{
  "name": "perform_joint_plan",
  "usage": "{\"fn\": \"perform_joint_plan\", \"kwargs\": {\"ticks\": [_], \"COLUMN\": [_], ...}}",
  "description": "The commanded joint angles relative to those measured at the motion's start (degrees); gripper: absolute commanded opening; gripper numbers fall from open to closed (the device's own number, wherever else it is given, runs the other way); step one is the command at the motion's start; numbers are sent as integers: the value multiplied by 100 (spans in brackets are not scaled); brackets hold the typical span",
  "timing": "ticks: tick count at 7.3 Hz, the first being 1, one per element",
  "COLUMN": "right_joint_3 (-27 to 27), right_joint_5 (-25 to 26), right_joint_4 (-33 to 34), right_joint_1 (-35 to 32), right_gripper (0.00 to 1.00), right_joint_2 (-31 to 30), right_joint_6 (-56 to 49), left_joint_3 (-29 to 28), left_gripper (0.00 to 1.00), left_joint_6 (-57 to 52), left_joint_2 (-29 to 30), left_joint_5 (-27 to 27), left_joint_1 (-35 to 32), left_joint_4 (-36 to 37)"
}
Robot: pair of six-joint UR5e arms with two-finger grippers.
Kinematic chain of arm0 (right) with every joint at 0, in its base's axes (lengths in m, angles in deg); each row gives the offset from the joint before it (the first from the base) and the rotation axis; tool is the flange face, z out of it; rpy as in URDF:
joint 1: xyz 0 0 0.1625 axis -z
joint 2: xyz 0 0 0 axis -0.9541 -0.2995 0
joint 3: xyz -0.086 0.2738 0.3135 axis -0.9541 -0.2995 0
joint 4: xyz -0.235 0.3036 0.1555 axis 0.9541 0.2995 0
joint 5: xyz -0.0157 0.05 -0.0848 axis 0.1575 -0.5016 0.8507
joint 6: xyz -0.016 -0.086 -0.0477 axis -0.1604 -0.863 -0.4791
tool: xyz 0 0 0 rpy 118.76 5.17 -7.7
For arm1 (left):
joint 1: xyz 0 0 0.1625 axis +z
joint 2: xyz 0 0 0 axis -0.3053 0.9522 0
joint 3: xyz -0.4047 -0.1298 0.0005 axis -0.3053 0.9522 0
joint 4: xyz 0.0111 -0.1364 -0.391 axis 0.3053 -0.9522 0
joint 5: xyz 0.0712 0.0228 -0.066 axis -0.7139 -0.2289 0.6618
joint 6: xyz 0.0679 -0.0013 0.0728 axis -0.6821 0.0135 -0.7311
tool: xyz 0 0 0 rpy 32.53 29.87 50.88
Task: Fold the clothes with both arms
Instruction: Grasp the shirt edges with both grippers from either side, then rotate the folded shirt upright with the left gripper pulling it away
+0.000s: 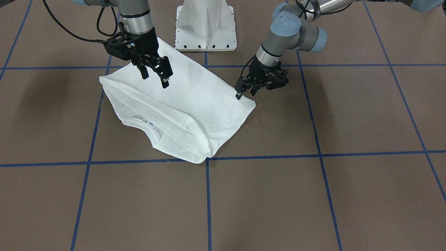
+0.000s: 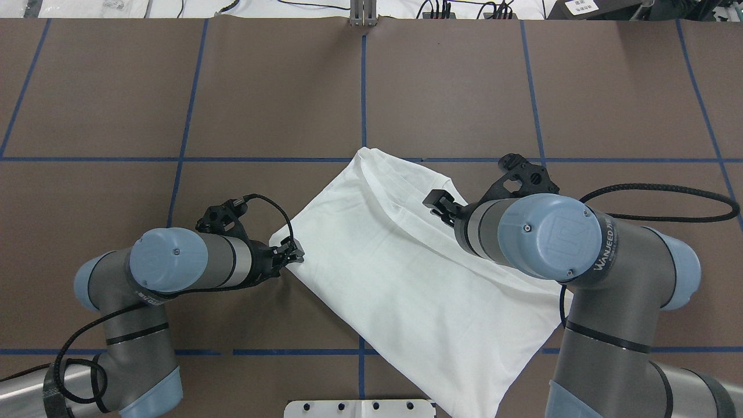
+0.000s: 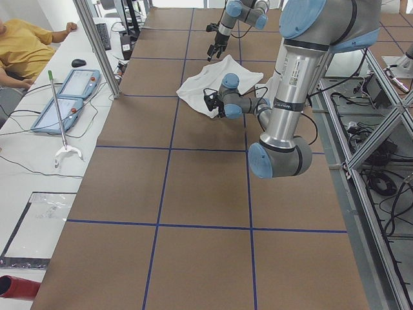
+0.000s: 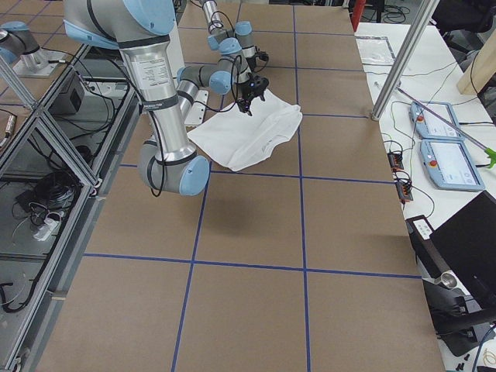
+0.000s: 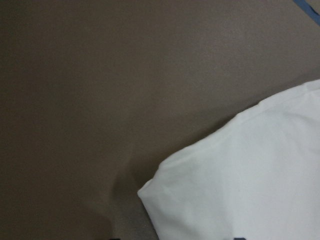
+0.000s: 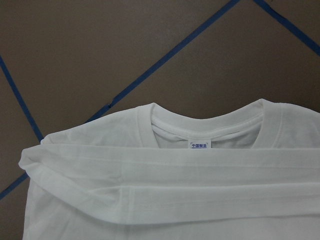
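Left gripper [image 1: 245, 93], seen from across the table, sits with its fingers spread right at one corner of the white shirt [image 1: 181, 104], with nothing pinched that I can make out. Right gripper [image 1: 155, 80] hangs over the opposite end, wide open and empty. The shirt lies folded, slantwise on the brown table [image 1: 348, 115], with its collar [image 1: 146, 126] towards the operators' side. If the left one closes where it is, I'd worry it nips only the top layer or slides off the corner, and the fold opens. A white base [image 1: 205, 28] stands just beside the shirt's robot-side corner.

From overhead, the right wrist hides part of the cloth. A black cable [image 2: 667, 186] loops beside it and could, I suppose, snag.

From the left end, a person in yellow [image 3: 19, 48] sits at a side desk, well apart.

From the right end, control tablets [image 4: 452, 164] lie on the same desk, also well apart.

Left wrist camera: only the corner and bare table.

Right wrist camera: the collar, a small tag [image 6: 200, 145], and stacked folds below it that an uneven lift could slide apart.
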State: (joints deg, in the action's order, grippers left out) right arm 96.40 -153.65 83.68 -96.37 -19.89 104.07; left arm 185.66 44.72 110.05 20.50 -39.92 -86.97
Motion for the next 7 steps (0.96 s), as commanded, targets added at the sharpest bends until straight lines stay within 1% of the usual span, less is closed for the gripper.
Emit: {"fn": "perform_joint_plan", "kwargs": {"ticks": [1, 2, 3, 4, 5, 6, 7], "right_joint_3": [-6, -6, -15, -15, -15, -15, -32], "right_joint_5": [6, 6, 6, 6, -3, -3, -3], "right_joint_4": [7, 7, 7, 7, 7, 7, 7], "right_joint_1": [-10, -11, -11, -11, -2, -2, -2], "right_gripper": [100, 100, 100, 100, 100, 100, 100], "right_joint_2": [-8, -8, -17, -8, -8, -8, -8], "right_joint_6": [6, 6, 6, 6, 15, 15, 15], "left_joint_3": [6, -3, -38, -290, -702, -1411, -2131], "left_gripper": [0, 0, 0, 0, 0, 0, 0], "left_joint_6": [-99, -491, -1156, -1894, -2154, -2365, -2367], "left_joint_2": [10, 10, 10, 80, 446, 980, 1290], "left_joint_5": [-17, -25, -69, -400, -429, -421, -447], "left_joint_1": [-79, -263, -560, -824, -1384, -1668, -1792], "left_joint_4": [-15, -15, -32, -67, -68, -172, -869]}}
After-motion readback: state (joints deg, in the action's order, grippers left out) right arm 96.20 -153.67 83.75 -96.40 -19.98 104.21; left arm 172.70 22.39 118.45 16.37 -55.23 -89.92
